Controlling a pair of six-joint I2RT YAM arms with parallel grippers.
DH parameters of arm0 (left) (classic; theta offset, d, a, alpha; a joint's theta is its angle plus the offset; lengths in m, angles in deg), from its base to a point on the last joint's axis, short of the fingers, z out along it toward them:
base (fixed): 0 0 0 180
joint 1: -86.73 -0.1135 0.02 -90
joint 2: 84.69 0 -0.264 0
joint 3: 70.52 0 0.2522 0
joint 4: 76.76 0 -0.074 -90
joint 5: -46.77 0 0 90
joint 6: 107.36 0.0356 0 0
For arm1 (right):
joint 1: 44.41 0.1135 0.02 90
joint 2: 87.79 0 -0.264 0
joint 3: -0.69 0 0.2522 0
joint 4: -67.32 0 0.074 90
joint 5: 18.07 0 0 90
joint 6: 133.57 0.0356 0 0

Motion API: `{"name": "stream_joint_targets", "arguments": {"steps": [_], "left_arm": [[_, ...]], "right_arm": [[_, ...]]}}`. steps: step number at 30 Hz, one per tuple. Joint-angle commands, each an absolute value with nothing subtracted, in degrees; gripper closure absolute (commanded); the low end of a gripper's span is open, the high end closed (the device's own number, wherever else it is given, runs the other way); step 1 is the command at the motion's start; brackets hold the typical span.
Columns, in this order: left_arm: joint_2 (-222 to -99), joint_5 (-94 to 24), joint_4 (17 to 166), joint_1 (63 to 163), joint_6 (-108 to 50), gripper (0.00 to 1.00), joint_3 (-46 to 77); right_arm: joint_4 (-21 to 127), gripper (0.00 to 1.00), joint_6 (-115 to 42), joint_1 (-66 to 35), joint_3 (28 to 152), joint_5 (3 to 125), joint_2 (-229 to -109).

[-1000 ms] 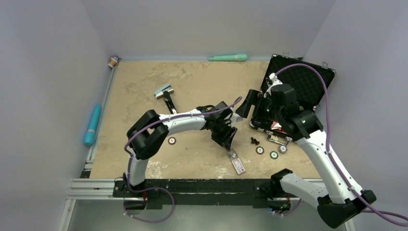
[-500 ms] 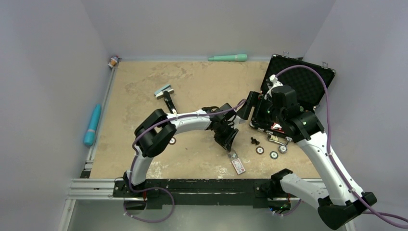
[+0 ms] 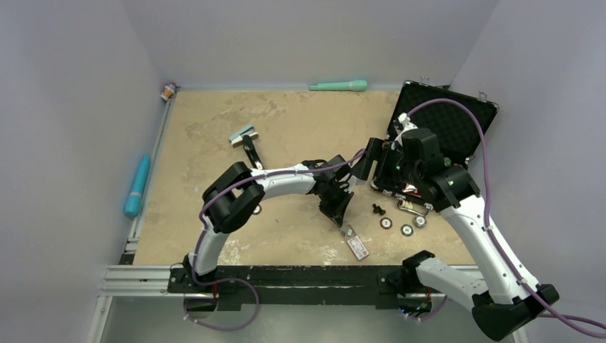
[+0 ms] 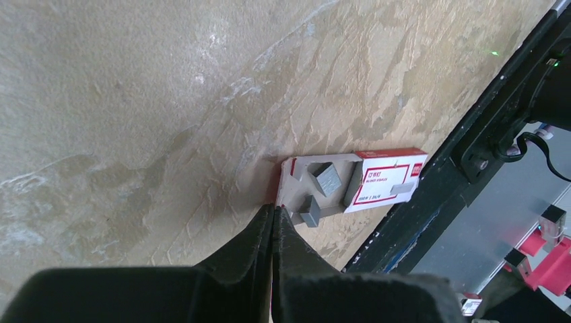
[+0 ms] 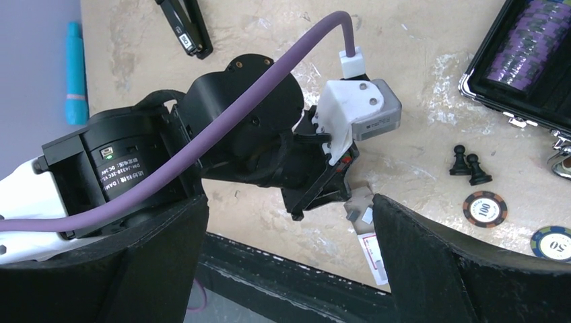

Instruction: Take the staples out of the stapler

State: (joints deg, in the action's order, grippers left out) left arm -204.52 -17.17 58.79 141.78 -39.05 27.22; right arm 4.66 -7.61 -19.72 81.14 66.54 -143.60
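Status: left hand has its fingers pressed together, tips down at the tabletop, touching or just beside a corner of the staple box. Cannot tell whether anything thin is pinched betw. them. Right hand hangs above w/ fingers spread wide, holding nothing, its camera looking down on the left hand.

Staples: two small grey blocks lie in the box's open grey tray, beside its red-printed part. Box sits close to the tabletop's near edge, approx. mid-length. Stapler lies well apart, toward the far-left part of the tabletop, unattended. From the right wrist view it appears hinged open; magazine contents not legible.

Assessment: step in hand looks like work at the box, i.e. closing the fingers at its open end, perhaps to move it, not extraction at the stapler. Whether the stapler is fully emptied cannot be confirmed.

Next move req.: left hand to keep its fingers shut and move the light box left, away from the near edge. Then check the stapler's rail, w/ right hand avail. to steady it. Risk: strips are small and easily scattered.
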Motion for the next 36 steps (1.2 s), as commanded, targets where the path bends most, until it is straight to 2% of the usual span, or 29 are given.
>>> {"name": "stream_joint_targets", "arguments": {"steps": [1,9,17,25,29,34,35,36], "left_arm": [[-205.08,-13.81,60.49,142.10,-40.88,1.00,29.64],[-199.06,-19.00,56.66,139.82,-43.83,1.00,26.96],[-186.57,-21.58,61.35,129.04,-55.00,1.00,10.30],[-182.08,-23.55,60.30,128.06,-54.15,1.00,4.74],[-182.41,-25.32,57.12,127.98,-54.38,1.00,5.09],[-183.22,-25.61,53.72,127.78,-55.76,1.00,4.58],[-183.40,-25.18,53.35,127.78,-55.62,0.97,4.54],[-183.46,-24.87,53.07,127.80,-55.60,0.88,4.31]], "right_arm": [[4.54,0.04,-7.91,-19.87,80.46,66.29,-142.49],[3.53,0.03,-6.36,-19.88,80.06,67.54,-141.99],[6.75,0.03,-3.60,-19.88,76.81,65.54,-143.02],[11.86,0.06,-1.85,-19.39,69.22,61.76,-146.31],[14.47,0.10,-1.20,-17.75,65.96,62.13,-148.07],[16.29,0.22,0.87,-12.10,63.58,64.55,-151.24],[16.30,0.26,1.56,-10.75,63.32,65.31,-152.06],[16.43,0.31,2.29,-9.42,63.05,65.85,-152.60]]}}
